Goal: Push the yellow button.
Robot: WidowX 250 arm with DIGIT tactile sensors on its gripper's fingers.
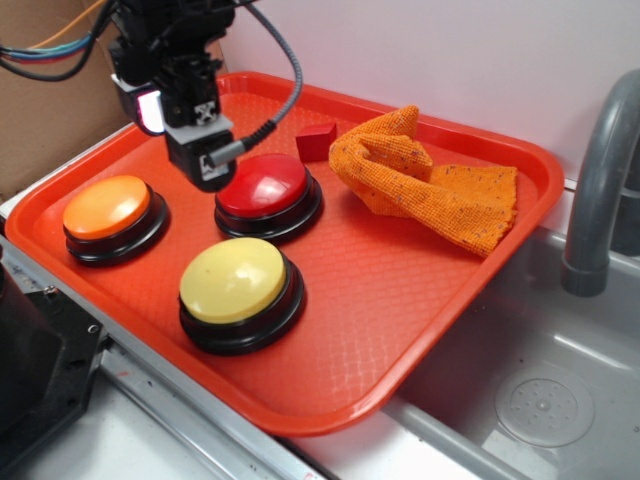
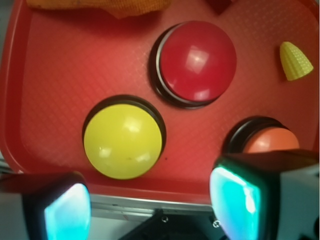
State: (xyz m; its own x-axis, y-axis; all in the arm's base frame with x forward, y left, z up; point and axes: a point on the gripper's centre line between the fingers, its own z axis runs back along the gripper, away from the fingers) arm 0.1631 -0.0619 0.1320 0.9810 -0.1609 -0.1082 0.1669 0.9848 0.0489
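Approach step, by the look of it, press not yet made; gripper (image 1: 205,165) hanging above the tray (image 1: 400,300), between the orange button (image 1: 107,207) and the red button (image 1: 263,186), touching neither; pads (image 2: 232,202) spread wide in the wrist view, nothing between them; next move likely a shift forward over the yellow button (image 1: 233,280), perhaps closing first, then a straight push down on the dome; target at the tray's near edge, nearest the camera, pale-yellow, glossy, domed, on a black round base; farther right, cloth (image 1: 430,180) and a small red block (image 1: 316,141), well clear.
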